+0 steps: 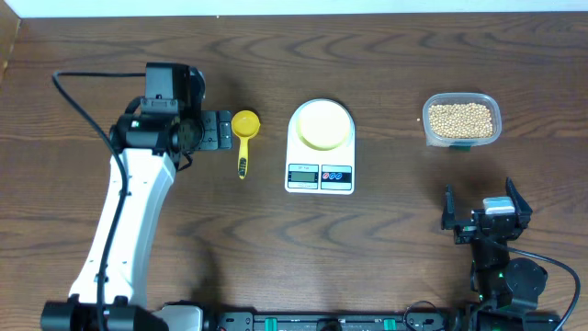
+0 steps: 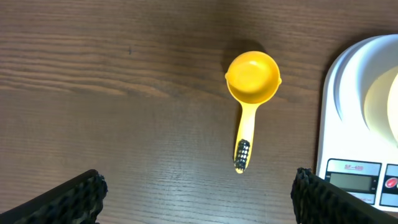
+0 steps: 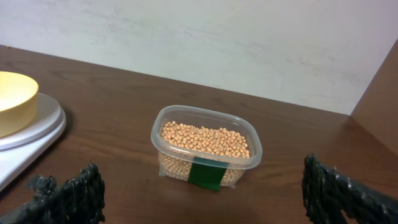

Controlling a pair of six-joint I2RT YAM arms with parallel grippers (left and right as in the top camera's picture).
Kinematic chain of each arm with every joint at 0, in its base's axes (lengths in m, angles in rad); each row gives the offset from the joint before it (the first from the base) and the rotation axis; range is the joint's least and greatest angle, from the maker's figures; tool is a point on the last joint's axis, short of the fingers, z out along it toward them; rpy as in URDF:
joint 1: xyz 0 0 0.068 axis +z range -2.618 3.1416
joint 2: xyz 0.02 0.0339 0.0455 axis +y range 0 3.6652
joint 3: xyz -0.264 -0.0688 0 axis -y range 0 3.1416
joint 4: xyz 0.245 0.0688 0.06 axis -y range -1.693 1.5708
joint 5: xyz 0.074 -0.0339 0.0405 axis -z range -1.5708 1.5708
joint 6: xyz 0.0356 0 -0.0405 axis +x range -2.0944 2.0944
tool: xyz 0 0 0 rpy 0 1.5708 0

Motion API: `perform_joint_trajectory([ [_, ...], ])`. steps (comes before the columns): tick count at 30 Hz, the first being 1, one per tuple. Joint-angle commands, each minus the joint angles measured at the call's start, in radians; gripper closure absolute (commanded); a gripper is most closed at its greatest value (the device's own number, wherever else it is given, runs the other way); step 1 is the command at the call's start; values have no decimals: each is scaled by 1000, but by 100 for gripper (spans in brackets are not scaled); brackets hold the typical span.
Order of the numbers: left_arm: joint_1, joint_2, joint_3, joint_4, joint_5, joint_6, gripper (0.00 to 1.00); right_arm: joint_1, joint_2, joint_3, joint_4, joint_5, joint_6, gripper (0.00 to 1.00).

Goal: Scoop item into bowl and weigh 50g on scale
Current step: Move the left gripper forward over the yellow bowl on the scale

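Jaws wide, empty: left tool (image 2: pixel 196 190), right tool (image 3: pixel 200 186).

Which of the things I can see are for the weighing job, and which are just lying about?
For the job: beans, clear tub, yellow scoop, bowl, scale.
Lying about: nothing loose; only the bare table and wall.
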Motion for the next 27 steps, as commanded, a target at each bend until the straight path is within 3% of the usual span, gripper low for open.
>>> perform_joint_trajectory([
  [1, 5, 34, 59, -16, -7, 18, 3, 11, -6, -1, -5, 7, -6, 1],
  [12, 5, 101, 173, -163, -4, 18, 3, 11, -6, -1, -5, 7, -6, 1],
  [27, 5, 179, 225, -179, 55, 63, 3, 11, -6, -1, -5, 7, -6, 1],
])
